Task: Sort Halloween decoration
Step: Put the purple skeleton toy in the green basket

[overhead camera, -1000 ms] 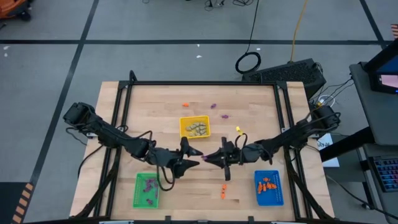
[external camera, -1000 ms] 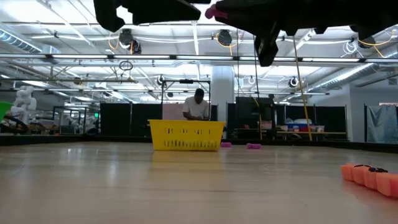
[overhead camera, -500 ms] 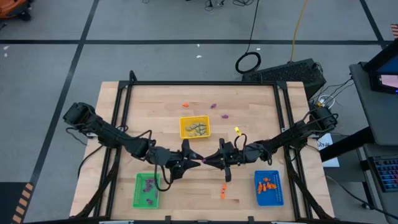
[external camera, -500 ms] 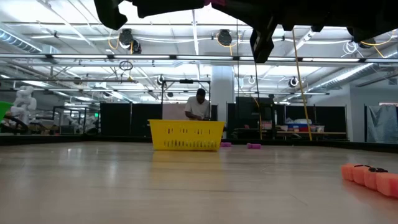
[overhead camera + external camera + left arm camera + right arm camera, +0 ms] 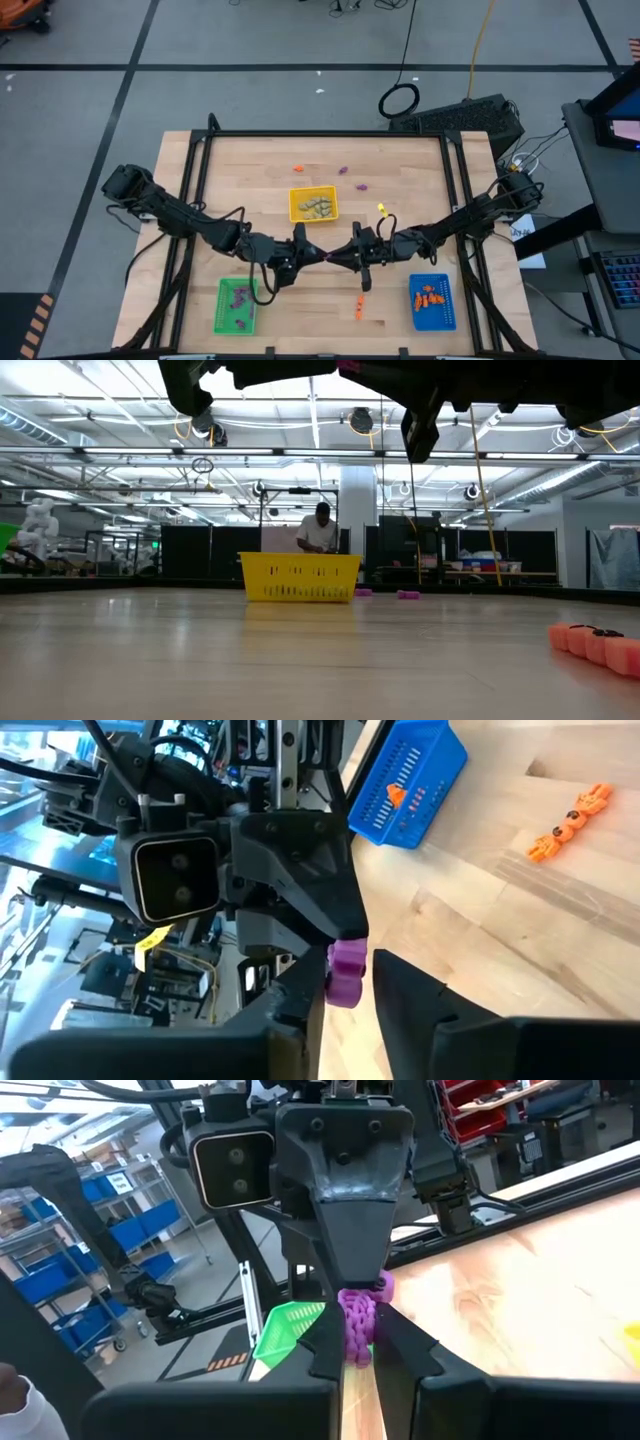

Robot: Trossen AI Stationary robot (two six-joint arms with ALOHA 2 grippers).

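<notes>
Above the table's middle my two grippers meet tip to tip. My right gripper is shut on a small purple trinket, which is held well above the wood. My left gripper comes at it from the table's left side. Its fingers stand close on either side of the trinket's free end, and a thin gap shows on one side. In the high view the trinket is a speck between the two grippers. More trinkets lie in the yellow tray, the green tray and the blue tray. My right gripper pinches the purple trinket's near end between its two fingers, coming about level from the table's right side. The trinket sticks out past the fingertips toward my left gripper, lifted clear of the table. My left gripper: one finger lies against the trinket; whether the other touches it I cannot tell.
Orange trinkets lie on the wood near the front, left of the blue tray. One orange and two purple ones lie beyond the yellow tray. A black frame runs round the table. A person stands far behind in the low view.
My left gripper's fingers have drawn together from wide open to close around the purple trinket, and the gripper has rolled a little. It stayed where it was. My right gripper has kept the trinket still in the air.
</notes>
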